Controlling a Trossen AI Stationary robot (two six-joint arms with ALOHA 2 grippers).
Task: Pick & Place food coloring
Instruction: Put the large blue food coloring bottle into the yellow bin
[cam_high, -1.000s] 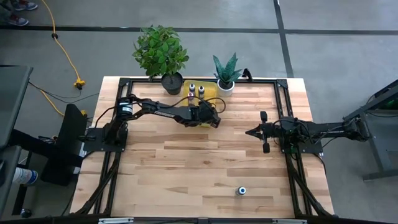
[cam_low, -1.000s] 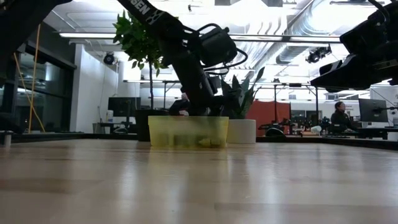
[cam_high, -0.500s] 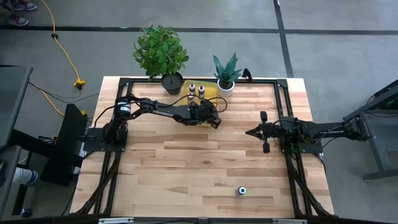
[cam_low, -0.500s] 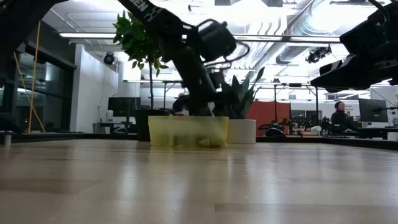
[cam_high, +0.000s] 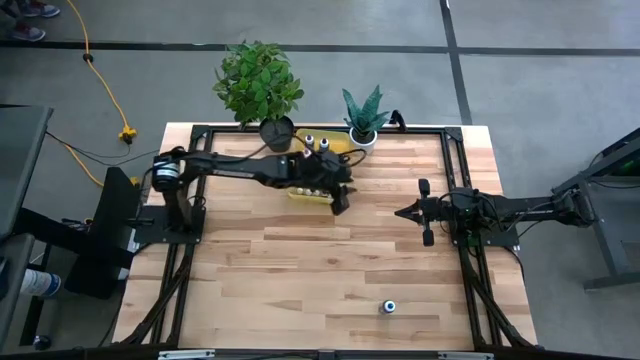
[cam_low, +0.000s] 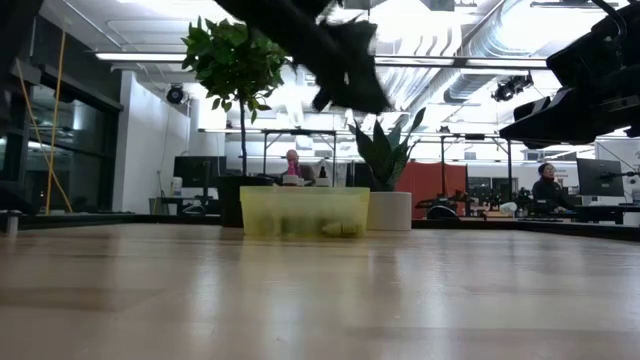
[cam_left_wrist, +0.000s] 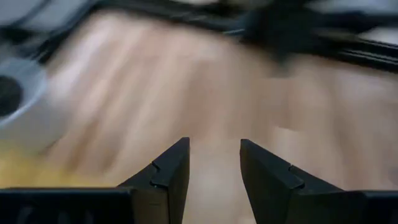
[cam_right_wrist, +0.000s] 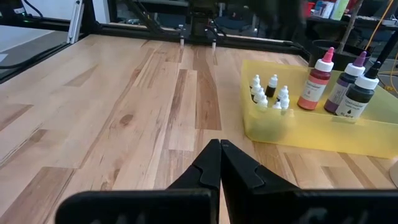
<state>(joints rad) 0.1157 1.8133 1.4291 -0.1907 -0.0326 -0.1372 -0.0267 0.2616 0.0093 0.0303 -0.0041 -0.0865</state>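
A yellow bin (cam_high: 343, 148) stands at the table's far middle. It holds several tiny whitish food coloring bottles (cam_right_wrist: 268, 92) and three larger ones: red (cam_right_wrist: 318, 81), purple and black. One more small bottle (cam_high: 388, 307) stands alone on the table near the front right. My left gripper (cam_high: 339, 204) hangs in the air above the bin's near side, open, with nothing between its fingers (cam_left_wrist: 214, 146). In the low view it is a dark blur (cam_low: 352, 88) well above the bin (cam_low: 305, 212). My right gripper (cam_high: 400, 212) waits shut at the table's right (cam_right_wrist: 219, 148).
Two potted plants stand at the far edge beside the bin: a leafy one in a black pot (cam_high: 258, 85) and a spiky one in a white pot (cam_high: 364, 120). Bare wood (cam_high: 320, 260) stretches from the middle of the table to its near edge. People sit in the room behind (cam_low: 545, 185).
My left gripper has risen from down in the yellow bin to well above its rim, rolling and tipping as it went. The bin and its bottles have stayed where they were.
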